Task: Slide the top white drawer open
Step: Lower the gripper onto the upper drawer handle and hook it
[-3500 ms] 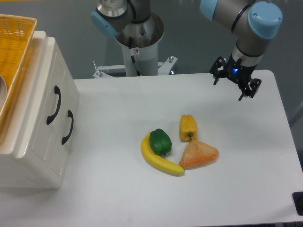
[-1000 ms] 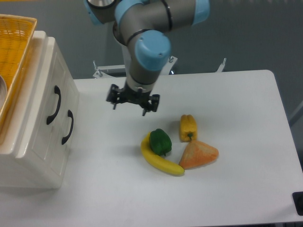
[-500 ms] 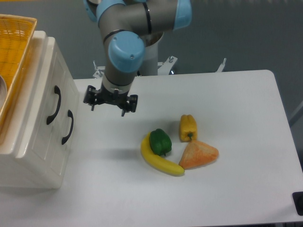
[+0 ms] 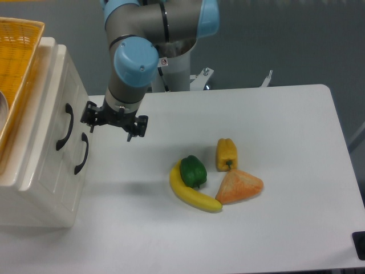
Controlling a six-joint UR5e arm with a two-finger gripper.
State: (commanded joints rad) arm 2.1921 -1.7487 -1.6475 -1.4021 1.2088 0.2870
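Note:
The cream-white cabinet stands at the table's left edge, its front facing right. The top white drawer sits flush with the cabinet front and carries a curved black handle. The lower drawer's matching handle lies just beside it. My gripper hangs open and empty over the table, pointing down. It is just right of the cabinet front, level with the upper end of the top handle. Its left finger is close to the cabinet but apart from it.
A yellow wicker basket rests on top of the cabinet. On the table's middle lie a banana, a green pepper, a yellow pepper and an orange wedge. The arm's base stands at the back.
The arm has swung from the far right of the table leftward across it, and the open gripper now hangs next to the cabinet front. The drawers and the food have not moved.

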